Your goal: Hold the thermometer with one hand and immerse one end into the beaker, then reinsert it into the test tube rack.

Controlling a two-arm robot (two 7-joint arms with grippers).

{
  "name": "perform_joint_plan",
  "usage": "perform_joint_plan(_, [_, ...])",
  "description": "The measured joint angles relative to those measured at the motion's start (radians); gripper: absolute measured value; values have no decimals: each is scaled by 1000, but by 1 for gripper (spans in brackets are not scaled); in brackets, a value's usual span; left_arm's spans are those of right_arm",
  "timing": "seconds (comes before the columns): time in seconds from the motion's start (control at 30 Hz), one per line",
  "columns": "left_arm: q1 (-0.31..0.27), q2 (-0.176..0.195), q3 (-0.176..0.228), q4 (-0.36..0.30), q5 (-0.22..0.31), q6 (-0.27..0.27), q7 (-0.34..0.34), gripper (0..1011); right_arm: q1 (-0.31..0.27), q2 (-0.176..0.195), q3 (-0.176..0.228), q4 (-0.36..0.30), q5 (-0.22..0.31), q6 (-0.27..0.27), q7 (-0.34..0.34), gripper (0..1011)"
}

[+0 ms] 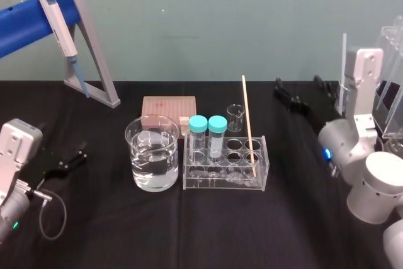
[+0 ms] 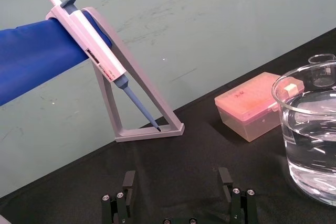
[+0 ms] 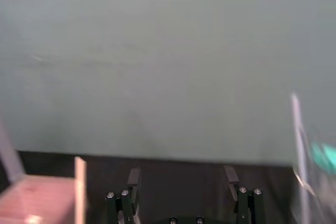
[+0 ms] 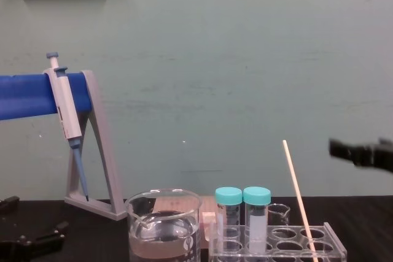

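Observation:
The thermometer [image 1: 249,124] is a thin cream rod standing tilted in a hole at the right end of the clear test tube rack [image 1: 225,167], with nothing touching it. It also rises from the rack [image 4: 276,243] in the chest view as the thermometer [image 4: 299,194]. The beaker [image 1: 152,152], partly filled with water, stands just left of the rack. My right gripper [image 1: 297,83] hovers open and empty behind and to the right of the thermometer, apart from it; its fingers [image 3: 134,179] stand wide. My left gripper [image 1: 80,154] rests open at the table's left, its fingers [image 2: 128,182] spread.
Two teal-capped tubes [image 1: 208,131] stand in the rack's left holes. A tiny glass beaker [image 1: 235,116] and a pink tip box [image 1: 169,108] sit behind the rack. A pipette [image 1: 60,23] hangs on a grey stand [image 1: 94,67] at back left. Clear containers [image 1: 390,92] stand at far right.

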Motion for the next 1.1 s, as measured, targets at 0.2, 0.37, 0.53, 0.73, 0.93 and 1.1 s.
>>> perform_joint_plan(0.2, [0, 0, 0, 0, 0, 0, 0, 1004, -13, -33, 26, 28, 3, 48, -35, 1003])
perform_joint_plan(0.37, [0, 0, 0, 0, 0, 0, 0, 1004, -13, -32, 26, 28, 3, 48, -35, 1003])
perform_joint_plan(0.53, [0, 0, 0, 0, 0, 0, 0, 1004, -13, -31, 26, 26, 3, 47, -36, 1003])
perform_joint_plan(0.73, [0, 0, 0, 0, 0, 0, 0, 1004, -14, -31, 25, 24, 3, 46, -38, 1003])
perform_joint_plan(0.93, [0, 0, 0, 0, 0, 0, 0, 1004, -14, -30, 25, 23, 2, 44, -40, 1003])
perform_joint_plan(1.1, [0, 0, 0, 0, 0, 0, 0, 1004, -15, -30, 25, 22, 2, 44, -40, 1003])
